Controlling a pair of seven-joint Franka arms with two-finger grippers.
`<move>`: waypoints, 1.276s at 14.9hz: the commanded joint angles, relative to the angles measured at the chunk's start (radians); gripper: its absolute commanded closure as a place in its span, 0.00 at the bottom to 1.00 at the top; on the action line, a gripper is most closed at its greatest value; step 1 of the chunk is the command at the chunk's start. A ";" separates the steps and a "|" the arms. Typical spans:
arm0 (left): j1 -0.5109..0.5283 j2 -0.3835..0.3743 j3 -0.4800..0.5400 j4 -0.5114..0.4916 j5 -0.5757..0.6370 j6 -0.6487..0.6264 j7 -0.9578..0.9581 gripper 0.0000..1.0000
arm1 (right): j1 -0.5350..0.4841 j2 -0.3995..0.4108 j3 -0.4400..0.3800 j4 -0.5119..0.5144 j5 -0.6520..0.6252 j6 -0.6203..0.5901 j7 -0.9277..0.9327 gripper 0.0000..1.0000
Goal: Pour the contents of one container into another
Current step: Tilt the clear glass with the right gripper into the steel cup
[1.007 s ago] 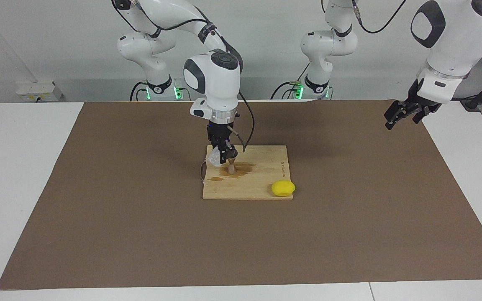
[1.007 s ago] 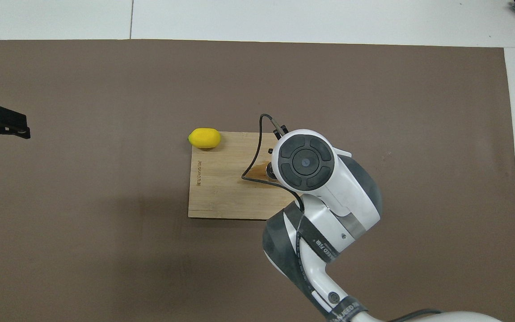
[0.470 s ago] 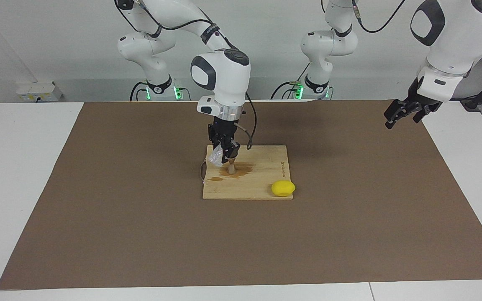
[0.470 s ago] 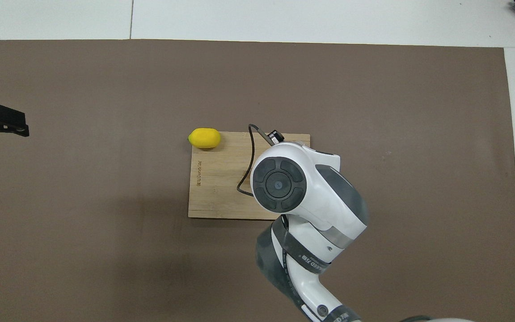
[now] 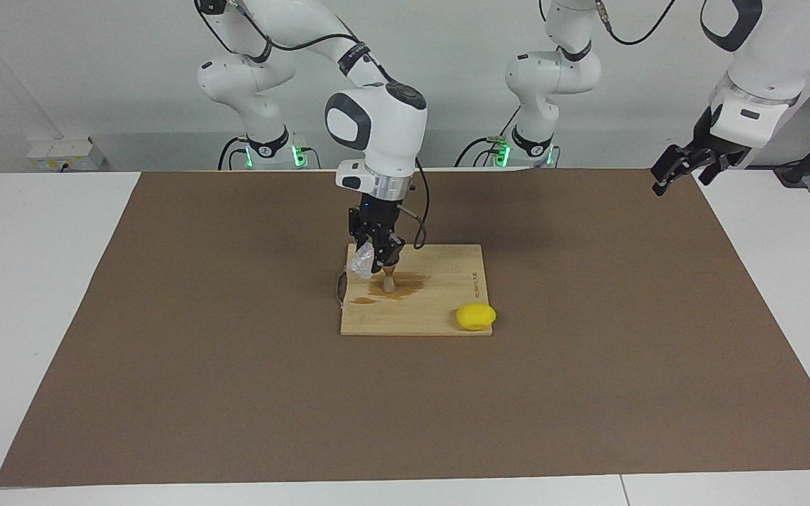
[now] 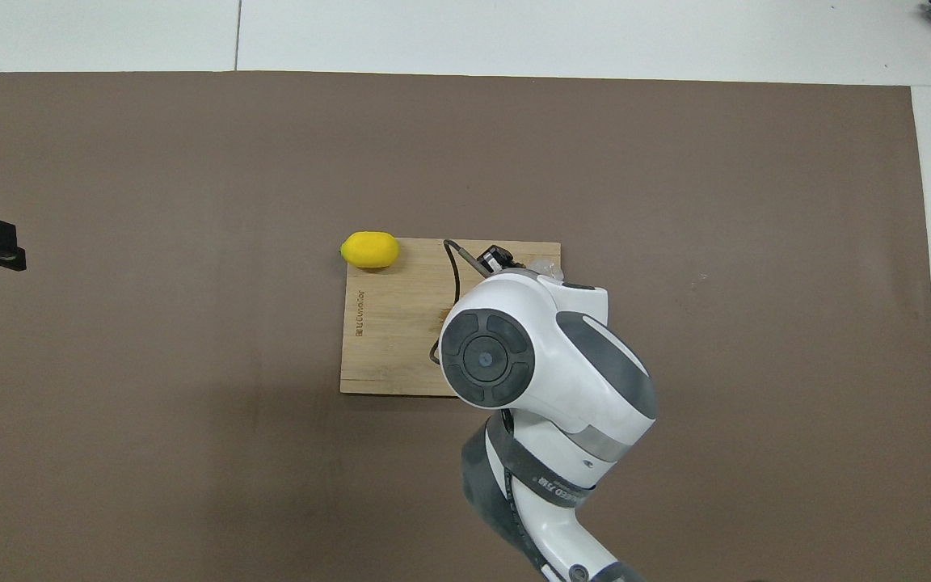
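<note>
Glass cup [image 5: 361, 261], clear and faceted, hangs tipped on its side in the right gripper [image 5: 377, 261], whose fingers are clamped together on it. It is held just above the wooden cutting board [image 5: 440, 309], over the board's edge farthest from the robots and close to the corner toward the right arm's end of the table. In the overhead view only a sliver of the cup [image 6: 547, 267] shows past the arm's wrist housing.

Just beside the cup, the metal jigger [image 5: 389, 282] stands upright on the board, its mouth right under the gripper's tips. A brown wet patch [image 5: 405, 284] spreads on the wood around the jigger's foot, and a smaller brown smear [image 5: 363, 301] lies on the board toward its edge at the right arm's end. I cannot tell whether anything is running out of the cup.

A yellow lemon [image 5: 476, 317] rests at the board's corner farthest from the robots on the left arm's side, mostly on the wood and slightly over the brown mat [image 5: 236, 393]. It is well apart from the jigger.

From overhead, the right arm's wrist covers the jigger and most of the stain; a dark cable [image 6: 453, 275] loops from the wrist above the board. A loop handle hangs off the board's edge at the right arm's end.

The left gripper [image 5: 673, 171] waits in the air, its fingers spread apart and holding nothing, over the mat's corner nearest the robots at the left arm's end, well apart from the board.
</note>
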 commanded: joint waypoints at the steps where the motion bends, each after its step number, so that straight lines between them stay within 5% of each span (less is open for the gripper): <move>1: -0.004 -0.039 0.000 -0.061 0.021 -0.002 -0.019 0.00 | 0.003 -0.028 0.001 -0.026 -0.032 0.002 0.038 0.96; 6: -0.003 -0.034 -0.002 -0.055 0.021 0.037 -0.025 0.00 | -0.004 -0.019 0.002 -0.006 0.005 0.005 0.036 0.97; 9: 0.002 -0.034 -0.005 -0.052 0.021 0.036 -0.025 0.00 | -0.035 -0.018 -0.001 0.027 0.166 0.009 0.032 0.98; 19: 0.007 -0.036 -0.005 -0.055 -0.007 0.057 -0.025 0.00 | -0.078 -0.012 0.001 0.029 0.376 0.029 0.019 0.99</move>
